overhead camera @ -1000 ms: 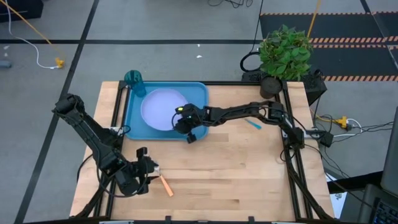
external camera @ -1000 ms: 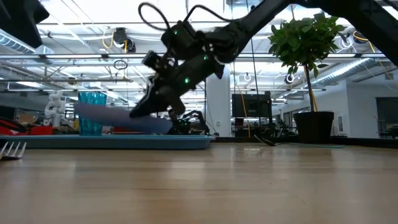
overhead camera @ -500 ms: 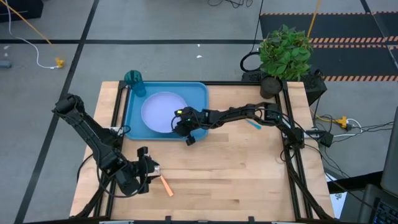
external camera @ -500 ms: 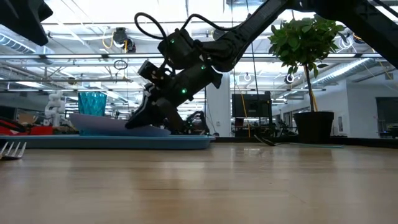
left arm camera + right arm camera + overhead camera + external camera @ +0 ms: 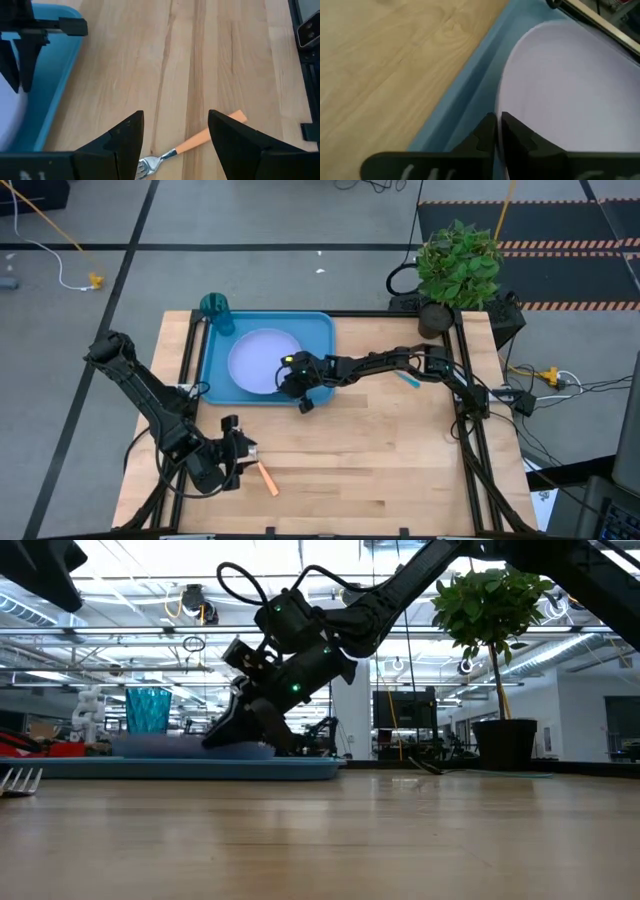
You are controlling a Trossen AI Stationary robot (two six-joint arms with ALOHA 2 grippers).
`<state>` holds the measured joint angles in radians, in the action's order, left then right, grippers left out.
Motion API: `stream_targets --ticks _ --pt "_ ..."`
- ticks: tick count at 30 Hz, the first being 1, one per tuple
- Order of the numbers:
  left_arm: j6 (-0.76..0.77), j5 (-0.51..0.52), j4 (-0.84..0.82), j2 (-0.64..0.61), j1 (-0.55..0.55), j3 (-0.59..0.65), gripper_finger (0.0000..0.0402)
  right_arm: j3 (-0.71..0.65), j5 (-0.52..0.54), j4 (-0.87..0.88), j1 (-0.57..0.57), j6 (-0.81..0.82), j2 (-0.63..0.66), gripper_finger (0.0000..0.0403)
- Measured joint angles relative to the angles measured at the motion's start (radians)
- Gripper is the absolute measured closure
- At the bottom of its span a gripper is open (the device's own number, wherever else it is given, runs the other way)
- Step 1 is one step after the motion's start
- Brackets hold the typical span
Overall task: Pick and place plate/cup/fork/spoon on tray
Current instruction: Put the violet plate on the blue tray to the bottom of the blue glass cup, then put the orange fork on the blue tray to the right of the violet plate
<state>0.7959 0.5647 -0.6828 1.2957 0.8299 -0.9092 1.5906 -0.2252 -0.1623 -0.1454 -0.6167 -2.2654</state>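
We saw a potted plant [image 5: 458, 268] at the far right corner of the wooden table [image 5: 400, 450], clear of the work. The cup [image 5: 216, 311] stood upright just inside the tray's far left corner; from above we could not tell whether it touched the rim. The spoon [image 5: 406, 379] lay on bare wood to the right of the tray, partly under the right arm, its blue handle running from far left to near right.

The tray [image 5: 211, 370] sat at the far left of the table, its long sides running left to right. The plate [image 5: 258, 356] lay inside it, flat on the tray floor in the low view. The right gripper [image 5: 498, 131] was at the plate's near right edge, fingers nearly together and pinching the rim.

The fork [image 5: 192, 143] lay on the wood near the table's near left corner, tines toward the left gripper [image 5: 174, 136] and orange handle slanting away to the near right. That gripper hung over it with its fingers spread wide, holding nothing.

Against the frames of a second before, the plate, which had been tilted with its left edge raised in the gripper's hold, had come down level. The left arm and the fork had not shifted.
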Motion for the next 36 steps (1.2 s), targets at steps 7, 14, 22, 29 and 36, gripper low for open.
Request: stream_targets --ticks 7,14,22,29,36 --pt "0.0 0.033 0.007 0.0 0.0 0.0 0.0179 0.0 -0.011 -0.049 -0.002 0.042 0.004 0.0311" --pt "-0.024 0.04 0.043 0.0 0.001 0.0 0.0179 0.002 0.042 0.109 0.03 0.181 0.15 0.0281" --pt "-0.159 0.064 0.177 0.0 -0.006 -0.001 0.0179 -0.176 0.138 0.277 0.133 0.348 0.41 0.0273" --pt "-0.248 0.015 0.172 0.041 -0.023 -0.001 0.0179 -0.514 0.377 0.081 0.298 0.445 0.686 0.0273" --pt "-0.358 -0.185 0.229 0.11 -0.09 -0.001 0.0179 -0.791 0.593 -0.108 0.427 0.542 0.873 0.0273"
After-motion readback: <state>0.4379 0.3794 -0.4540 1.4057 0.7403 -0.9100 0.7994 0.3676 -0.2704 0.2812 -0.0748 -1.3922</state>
